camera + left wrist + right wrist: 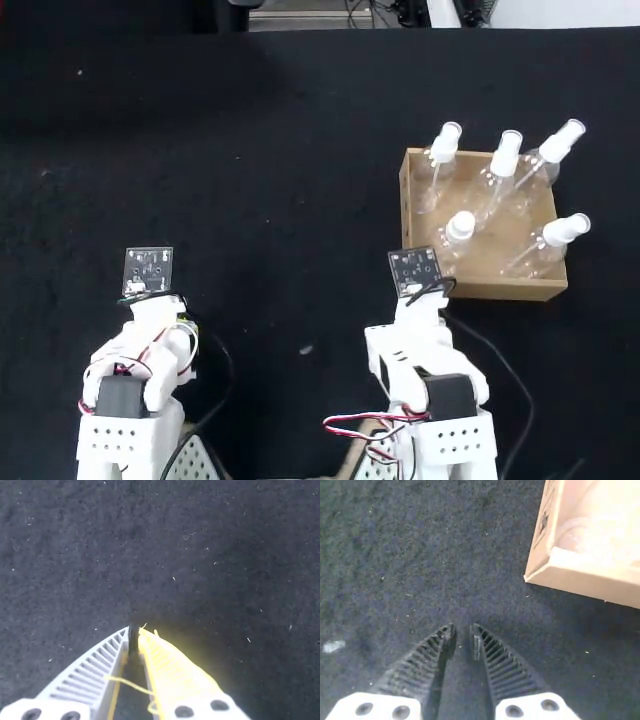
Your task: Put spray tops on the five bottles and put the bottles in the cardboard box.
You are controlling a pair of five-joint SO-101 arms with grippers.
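High view: I am seeing five bottles (500, 170) with spray tops lying inside the cardboard box (500, 290). Left end effector (135, 631) is sitting closed together, right end effector (463, 631) slightly apart, above the worktop (250, 150).

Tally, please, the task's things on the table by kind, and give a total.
Bottles: 5
Spray tops: 5
Box: 1
Total: 11
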